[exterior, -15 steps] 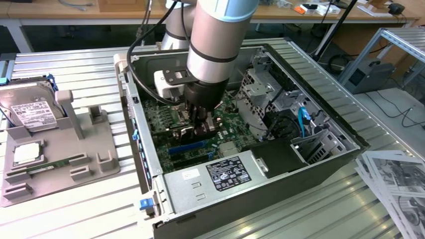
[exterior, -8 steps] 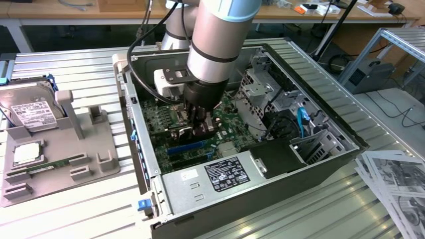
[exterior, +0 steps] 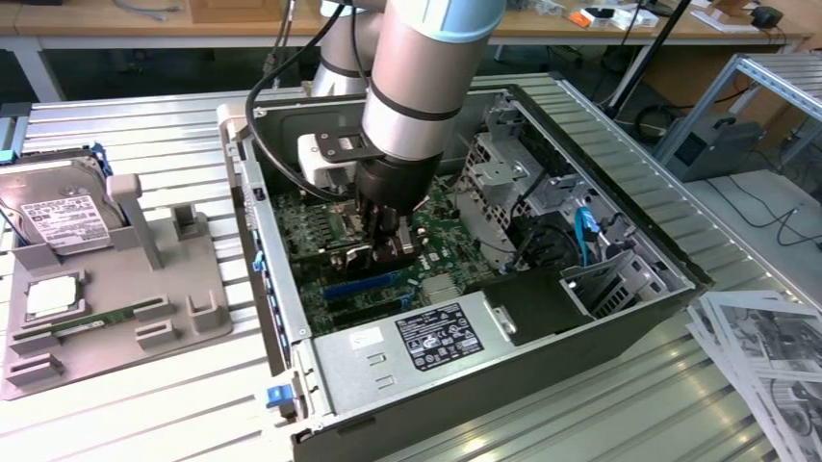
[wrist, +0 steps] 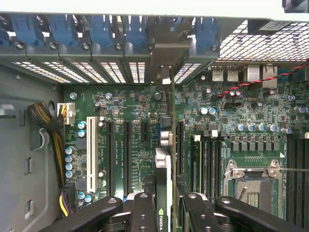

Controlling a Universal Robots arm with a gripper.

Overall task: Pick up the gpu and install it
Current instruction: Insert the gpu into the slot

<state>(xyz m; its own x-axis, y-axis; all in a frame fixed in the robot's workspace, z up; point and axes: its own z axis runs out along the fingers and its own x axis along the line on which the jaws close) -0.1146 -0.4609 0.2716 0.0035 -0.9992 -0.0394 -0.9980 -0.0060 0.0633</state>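
Holding the gpu [wrist: 164, 164] on its thin edge, gripper [exterior: 389, 252] fingers [wrist: 144, 212] clamped on both sides, mid exterior view inside the open computer case [exterior: 514, 375]. Picking up done; hanging at the motherboard [wrist: 130, 111] slots, seemingly not pushed in yet.

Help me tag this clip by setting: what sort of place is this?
Probably a robotics lab or workshop: a robot arm reaches into an open computer case on a ridged metal table, its hand gripping a graphics card, with cluttered wooden benches behind.
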